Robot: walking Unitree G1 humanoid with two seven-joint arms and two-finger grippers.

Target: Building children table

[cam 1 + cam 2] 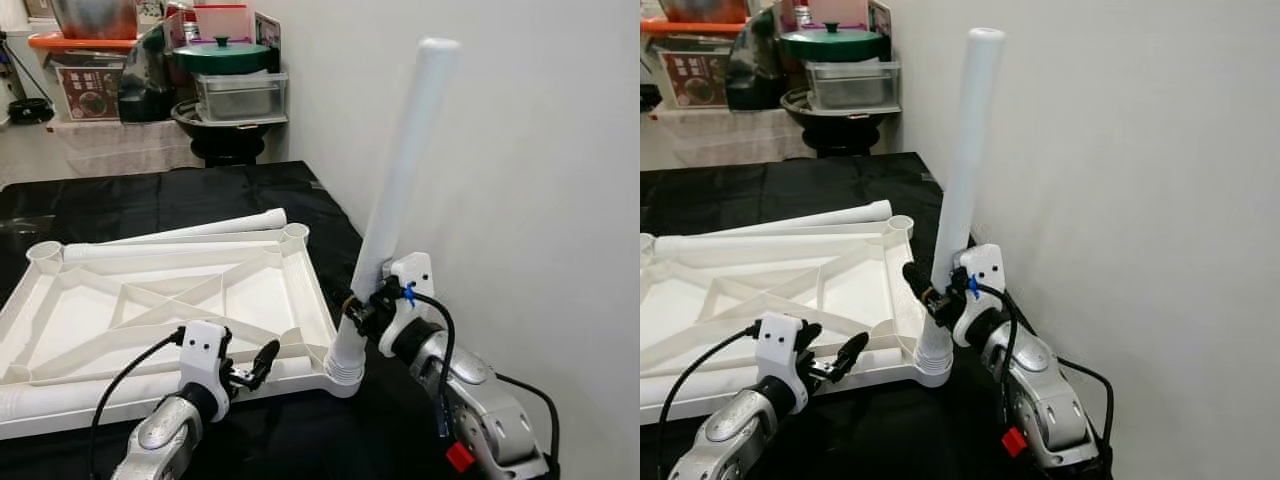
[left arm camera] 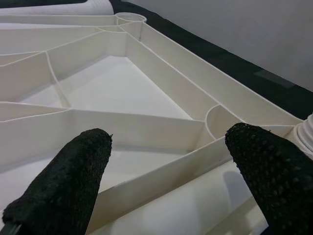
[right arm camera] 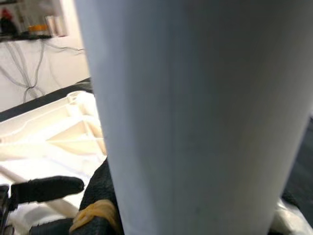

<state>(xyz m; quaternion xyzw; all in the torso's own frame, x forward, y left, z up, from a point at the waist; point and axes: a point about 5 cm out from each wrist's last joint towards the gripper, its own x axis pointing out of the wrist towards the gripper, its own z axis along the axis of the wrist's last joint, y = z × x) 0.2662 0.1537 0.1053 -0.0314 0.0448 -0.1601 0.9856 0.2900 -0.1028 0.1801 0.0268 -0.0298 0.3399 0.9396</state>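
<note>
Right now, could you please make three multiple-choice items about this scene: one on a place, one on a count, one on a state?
1. Where does the upright leg stand?
A. in the tabletop's near right corner socket
B. flat on the black cloth
C. in the far left socket

2. How many loose legs lie along the tabletop's far edge?
A. none
B. two
C. five

3. How is the right gripper?
A. open in the air
B. shut on the upright leg
C. resting on the cloth

Answers:
1 A, its ribbed foot sits at that corner.
2 B, two white tubes lie there side by side.
3 B, its fingers clamp the leg low down; the left gripper is open.
</note>
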